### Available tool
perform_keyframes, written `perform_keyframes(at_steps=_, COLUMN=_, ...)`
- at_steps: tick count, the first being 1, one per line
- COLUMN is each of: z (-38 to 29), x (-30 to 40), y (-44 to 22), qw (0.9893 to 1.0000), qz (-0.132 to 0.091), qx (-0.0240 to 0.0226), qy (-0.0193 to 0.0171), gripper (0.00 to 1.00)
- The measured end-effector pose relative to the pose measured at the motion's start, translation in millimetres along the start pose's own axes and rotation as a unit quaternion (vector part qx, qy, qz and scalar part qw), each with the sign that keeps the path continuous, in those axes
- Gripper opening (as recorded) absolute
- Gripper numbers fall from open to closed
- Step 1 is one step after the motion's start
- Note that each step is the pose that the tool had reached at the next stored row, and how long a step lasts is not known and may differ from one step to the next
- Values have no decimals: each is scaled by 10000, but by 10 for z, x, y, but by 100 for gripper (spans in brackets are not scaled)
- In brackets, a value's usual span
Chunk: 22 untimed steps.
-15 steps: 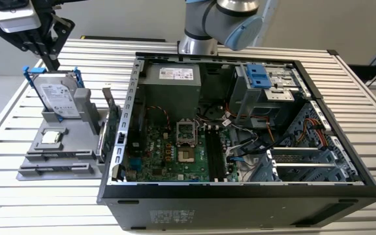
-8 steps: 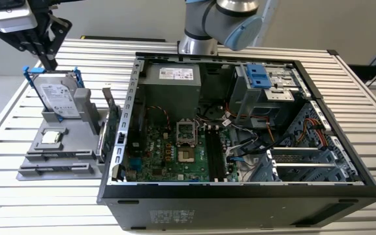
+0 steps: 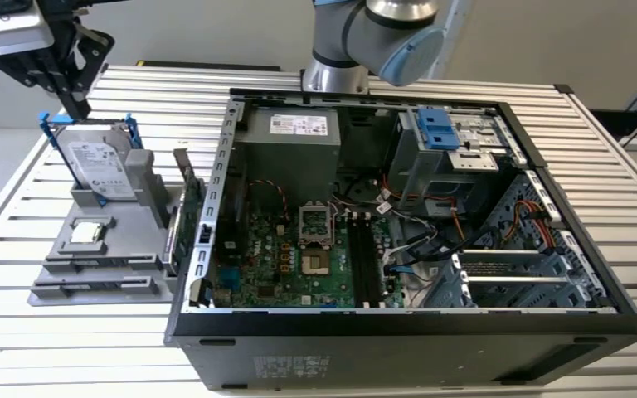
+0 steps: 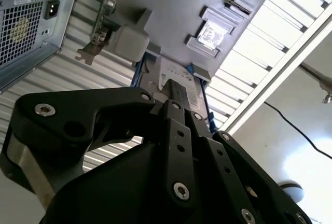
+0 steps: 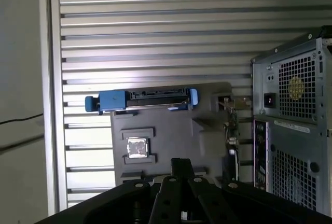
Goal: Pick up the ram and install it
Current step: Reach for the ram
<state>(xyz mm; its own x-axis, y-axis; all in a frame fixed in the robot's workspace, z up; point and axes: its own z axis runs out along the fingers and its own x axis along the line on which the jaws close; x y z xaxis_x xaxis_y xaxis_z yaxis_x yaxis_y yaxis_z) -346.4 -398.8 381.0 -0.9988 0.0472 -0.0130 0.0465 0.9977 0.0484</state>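
Open computer case (image 3: 407, 332) stands well aside of the hand. Grey fixture (image 3: 119, 257) and hard drive (image 3: 103, 170) lie just beneath it. Hand (image 3: 80, 109) clenched, apparently empty. Ram: whereabouts cannot be told. Judgement: locate the stick first, then approach with fingers square to it.

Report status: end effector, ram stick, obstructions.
End effector shut, above silver hard drive in blue frame. Long dark-blue ram stick not in its grip. Green expansion card stands between grey holder block and open black computer case.
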Motion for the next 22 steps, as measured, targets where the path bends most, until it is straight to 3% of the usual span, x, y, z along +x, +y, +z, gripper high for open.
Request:
perform_keyframes(at_steps=7, z=0, x=57, y=-3, qw=10000, qz=-40, qx=0, qy=2, gripper=0)
perform_keyframes(at_steps=22, z=0, x=59, y=-26, qw=9999, qz=-152, qx=-2, qy=8, gripper=0)
